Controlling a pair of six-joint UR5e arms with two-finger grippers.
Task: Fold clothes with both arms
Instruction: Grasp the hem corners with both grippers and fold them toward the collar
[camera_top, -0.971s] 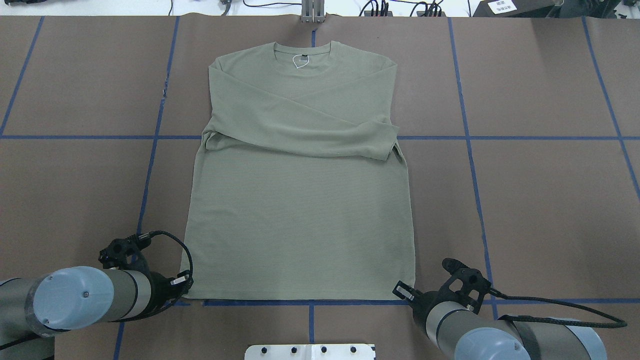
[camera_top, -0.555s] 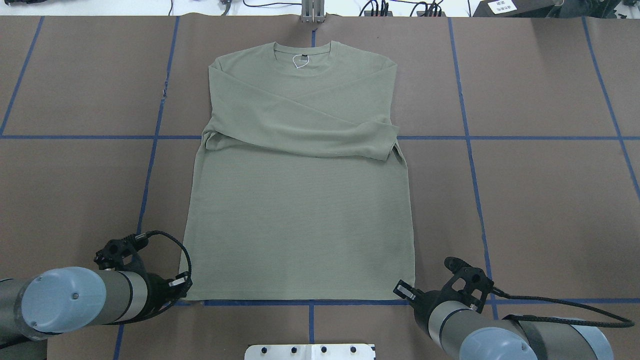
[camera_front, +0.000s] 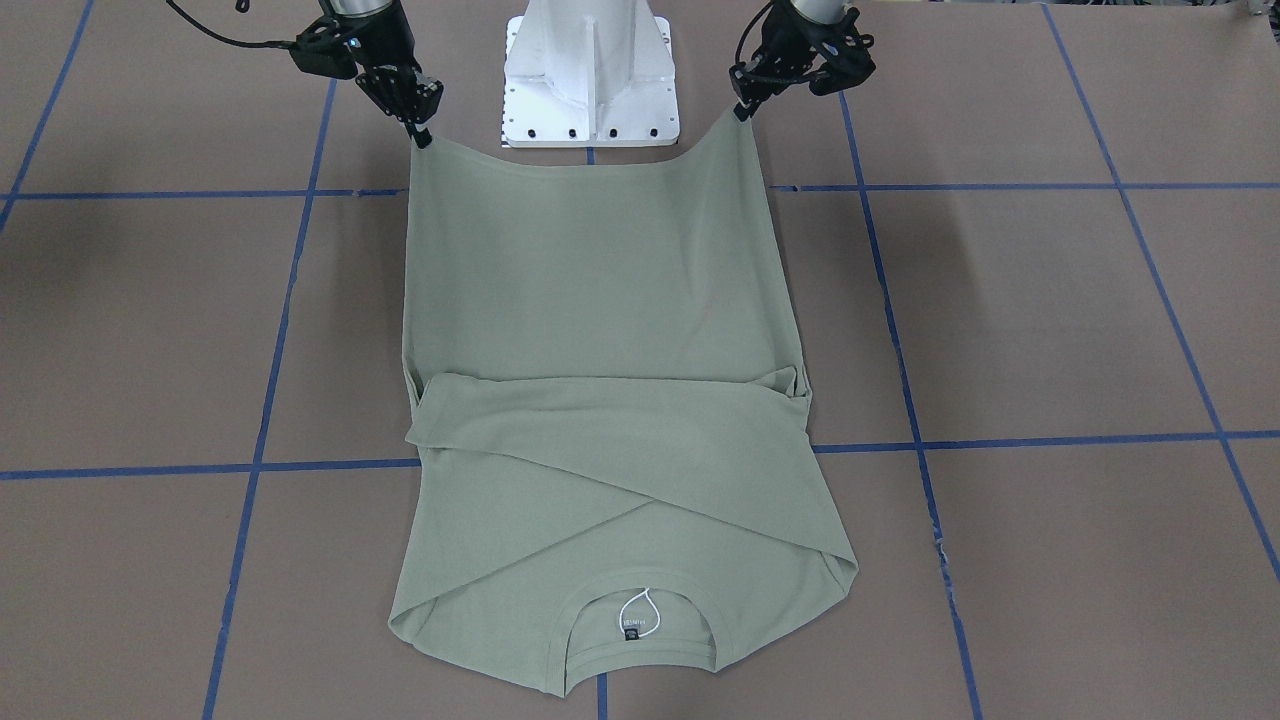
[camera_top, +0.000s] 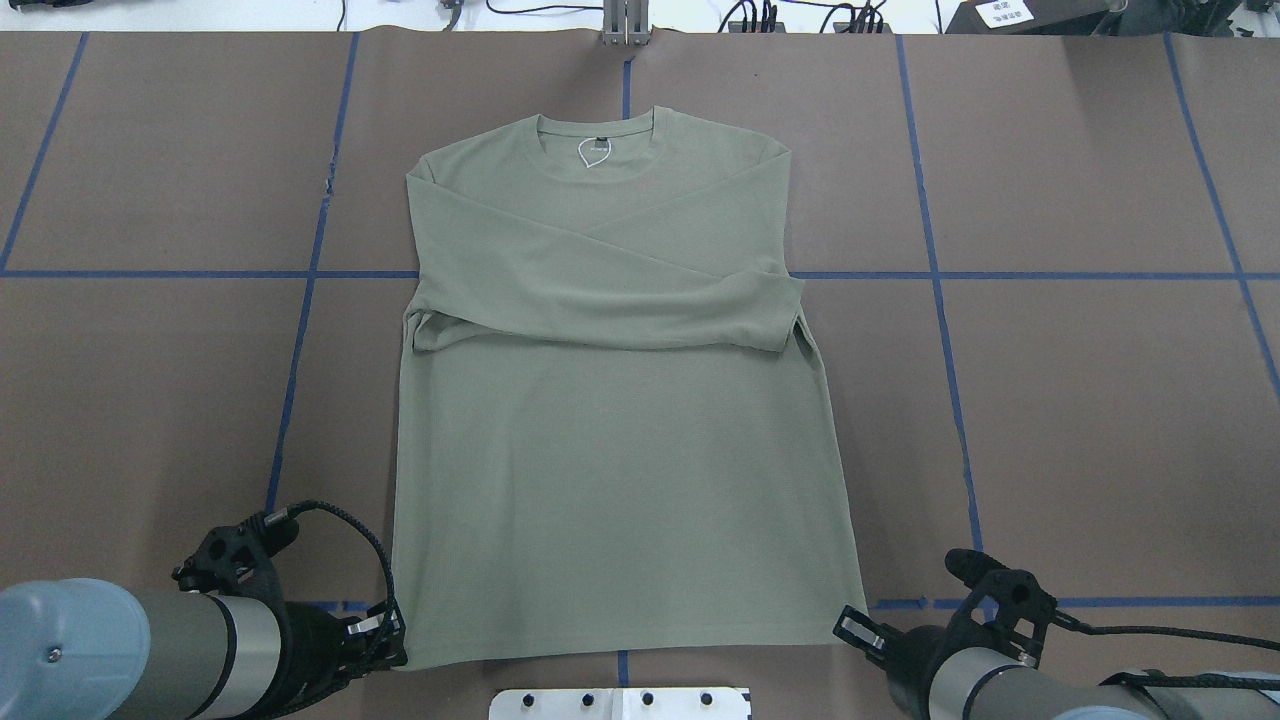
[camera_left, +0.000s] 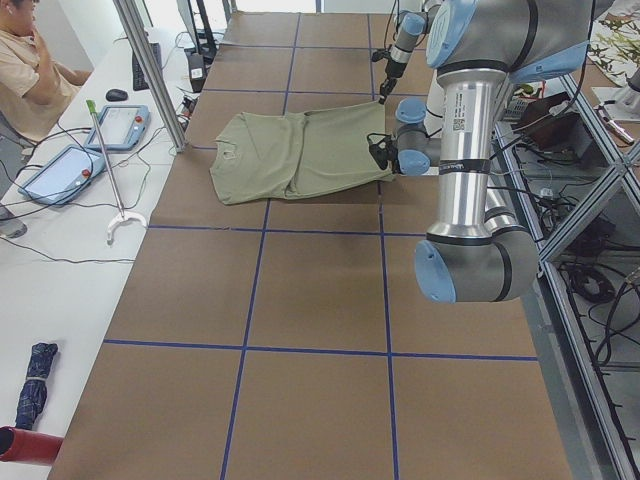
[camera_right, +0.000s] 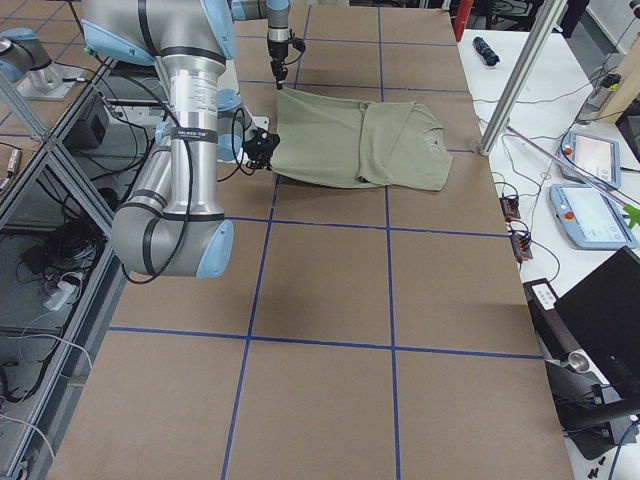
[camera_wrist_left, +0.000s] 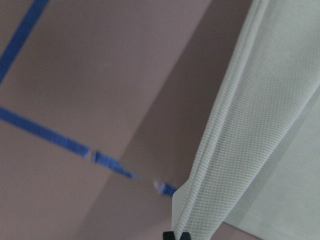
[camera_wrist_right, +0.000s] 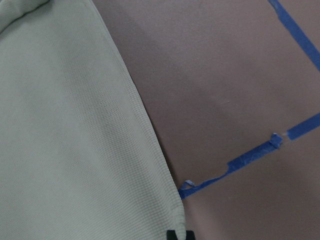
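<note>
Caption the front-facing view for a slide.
Left hand and right hand each grip a hem corner of the green shirt, sleeves crossed over its chest.

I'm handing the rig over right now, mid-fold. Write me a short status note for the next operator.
Left gripper: shut on one hem corner of the sage-green long-sleeved knit shirt.
Right gripper: shut on the other hem corner.
Shirt: collar end flat on the brown table, hem raised between both grippers.
Done: both sleeves folded across the chest.
Left: probably carry the hem toward the collar, release, finish the fold.
</note>
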